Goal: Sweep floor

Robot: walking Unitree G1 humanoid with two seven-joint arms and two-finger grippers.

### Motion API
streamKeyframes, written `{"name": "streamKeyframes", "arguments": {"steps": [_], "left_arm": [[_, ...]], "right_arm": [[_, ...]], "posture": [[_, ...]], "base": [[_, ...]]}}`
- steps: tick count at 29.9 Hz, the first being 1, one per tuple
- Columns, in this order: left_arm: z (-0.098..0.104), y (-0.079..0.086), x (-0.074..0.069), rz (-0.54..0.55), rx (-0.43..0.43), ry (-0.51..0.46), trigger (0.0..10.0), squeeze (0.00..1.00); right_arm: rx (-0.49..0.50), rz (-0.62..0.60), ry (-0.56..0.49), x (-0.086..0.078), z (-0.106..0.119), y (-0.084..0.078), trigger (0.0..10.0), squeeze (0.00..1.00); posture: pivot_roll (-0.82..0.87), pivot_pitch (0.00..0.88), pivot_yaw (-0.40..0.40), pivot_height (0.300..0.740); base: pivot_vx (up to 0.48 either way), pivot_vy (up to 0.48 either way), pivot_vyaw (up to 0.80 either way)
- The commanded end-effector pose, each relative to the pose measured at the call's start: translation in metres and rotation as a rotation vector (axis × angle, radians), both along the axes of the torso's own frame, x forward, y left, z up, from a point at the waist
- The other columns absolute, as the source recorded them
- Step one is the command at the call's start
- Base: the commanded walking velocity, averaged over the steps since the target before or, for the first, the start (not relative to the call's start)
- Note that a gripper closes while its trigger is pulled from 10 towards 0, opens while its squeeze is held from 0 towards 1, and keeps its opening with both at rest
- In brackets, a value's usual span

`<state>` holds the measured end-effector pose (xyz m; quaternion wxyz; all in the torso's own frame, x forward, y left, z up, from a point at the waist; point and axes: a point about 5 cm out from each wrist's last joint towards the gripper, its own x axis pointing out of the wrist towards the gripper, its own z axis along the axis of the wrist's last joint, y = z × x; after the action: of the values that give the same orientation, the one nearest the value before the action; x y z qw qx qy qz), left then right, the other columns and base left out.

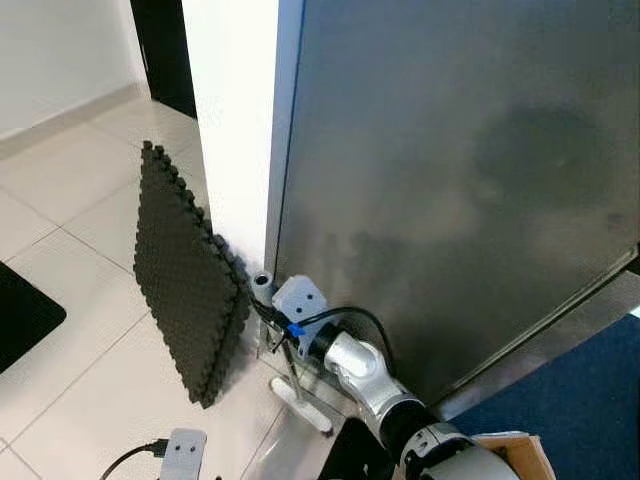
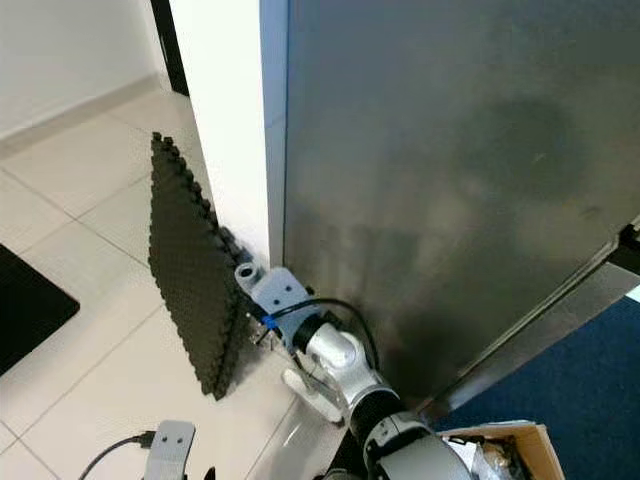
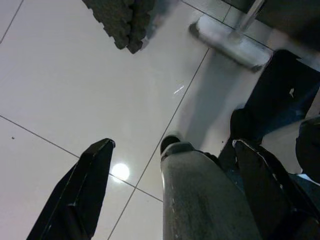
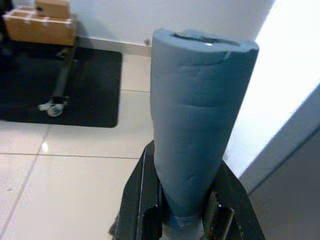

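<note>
My right gripper (image 4: 182, 212) is shut on the broom's grey foam-covered handle (image 4: 197, 115), low down beside the steel panel. The handle's top (image 1: 263, 285) sticks up just past the wrist camera. Below it the thin pole runs down to the white broom head (image 1: 300, 405), which rests on the tiled floor (image 1: 80, 400). In the left wrist view my left gripper (image 3: 170, 185) points down at the tiles with its fingers (image 3: 80, 190) wide apart. A grey pole (image 3: 200, 195) stands between them, clear of one finger. The broom head (image 3: 230, 42) lies beyond.
A black interlocking foam mat (image 1: 185, 270) leans against the white wall (image 1: 235, 120). The large grey steel panel (image 1: 450, 180) stands right of it. Blue carpet (image 1: 575, 400) and a cardboard box (image 1: 520, 450) lie at the right. A black floor mat (image 1: 20, 315) is at the left.
</note>
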<state>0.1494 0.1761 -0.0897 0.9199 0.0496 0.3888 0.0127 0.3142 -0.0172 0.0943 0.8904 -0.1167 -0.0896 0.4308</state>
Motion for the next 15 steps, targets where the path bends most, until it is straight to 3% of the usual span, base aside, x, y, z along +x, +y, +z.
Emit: {"name": "streamKeyframes", "arguments": {"steps": [1, 15], "left_arm": [[-0.0236, -0.0097, -0.0641, 0.015, -0.033, 0.233, 10.0, 0.0], [-0.0196, -0.0161, -0.0592, 0.057, -0.046, 0.151, 10.0, 0.0]], "right_arm": [[0.0, 0.024, -0.03, 0.0002, 0.0035, -0.0002, 10.0, 0.0], [-0.008, -0.115, -0.027, 0.0097, 0.0038, -0.0068, 10.0, 0.0]], "posture": [[0.0, 0.234, -0.174, 0.74], [0.02, 0.316, -0.201, 0.74]], "base": [[0.0, 0.0, 0.0], [0.0, 0.0, 0.0]]}}
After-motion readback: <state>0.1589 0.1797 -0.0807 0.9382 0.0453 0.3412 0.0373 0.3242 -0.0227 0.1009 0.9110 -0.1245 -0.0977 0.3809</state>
